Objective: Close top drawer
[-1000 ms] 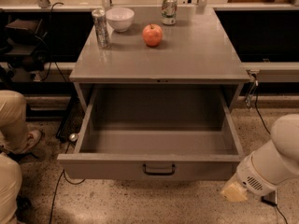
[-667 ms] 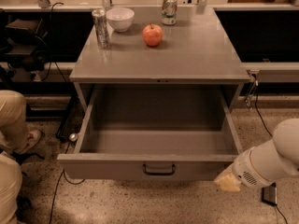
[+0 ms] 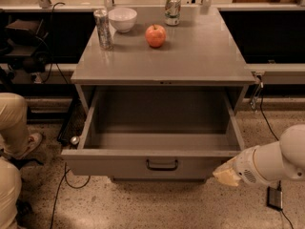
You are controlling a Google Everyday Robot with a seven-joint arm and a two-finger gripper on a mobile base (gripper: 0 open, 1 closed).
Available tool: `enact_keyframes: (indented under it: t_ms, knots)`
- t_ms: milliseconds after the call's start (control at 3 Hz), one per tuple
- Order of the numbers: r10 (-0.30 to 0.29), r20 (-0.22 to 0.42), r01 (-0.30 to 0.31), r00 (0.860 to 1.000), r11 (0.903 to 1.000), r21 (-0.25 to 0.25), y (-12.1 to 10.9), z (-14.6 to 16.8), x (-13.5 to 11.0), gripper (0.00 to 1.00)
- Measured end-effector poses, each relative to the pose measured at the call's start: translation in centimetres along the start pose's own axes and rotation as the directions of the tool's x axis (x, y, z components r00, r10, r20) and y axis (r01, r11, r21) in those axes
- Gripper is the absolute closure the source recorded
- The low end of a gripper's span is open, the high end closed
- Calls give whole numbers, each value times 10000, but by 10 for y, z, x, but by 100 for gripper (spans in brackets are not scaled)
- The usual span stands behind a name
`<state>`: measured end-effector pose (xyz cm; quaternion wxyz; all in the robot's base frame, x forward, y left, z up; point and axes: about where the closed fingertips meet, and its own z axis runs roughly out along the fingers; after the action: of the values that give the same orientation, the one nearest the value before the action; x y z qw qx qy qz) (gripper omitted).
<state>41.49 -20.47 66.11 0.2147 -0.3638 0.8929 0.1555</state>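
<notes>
The top drawer [image 3: 128, 163] is a wide gray metal box pulled far out of the gray cabinet, and it looks empty inside. Its front panel faces me with a small dark bar handle [image 3: 162, 165] at centre. My gripper [image 3: 224, 174] is at the end of the white arm [image 3: 276, 159] coming in from the right. It sits at the right end of the drawer's front panel, close to the panel's lower corner.
On the cabinet top [image 3: 200, 56] stand a tall silver can [image 3: 102, 29], a white bowl [image 3: 122, 19], a red apple [image 3: 156, 36] and a second can [image 3: 172, 8]. A person's legs [image 3: 14, 128] are at the left. Cables [image 3: 62, 175] lie on the speckled floor.
The arm has moved left and slightly forward, bringing the gripper against the drawer's front right corner. The drawer has moved in a little.
</notes>
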Motion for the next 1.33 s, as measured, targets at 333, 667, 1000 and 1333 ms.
enact_keyframes:
  t_ms: [333,667,1000,1333]
  knots:
    - [-174,132,175,9998,9998,-61,0,8,-7,100]
    - [-555,742,562,9957,9984,-78,-8,24,-29,100]
    - [-557,745,564,9957,9984,-79,-7,24,-29,100]
    - [-1367,2050,1418,9692,9898,-105,-28,59,-96,100]
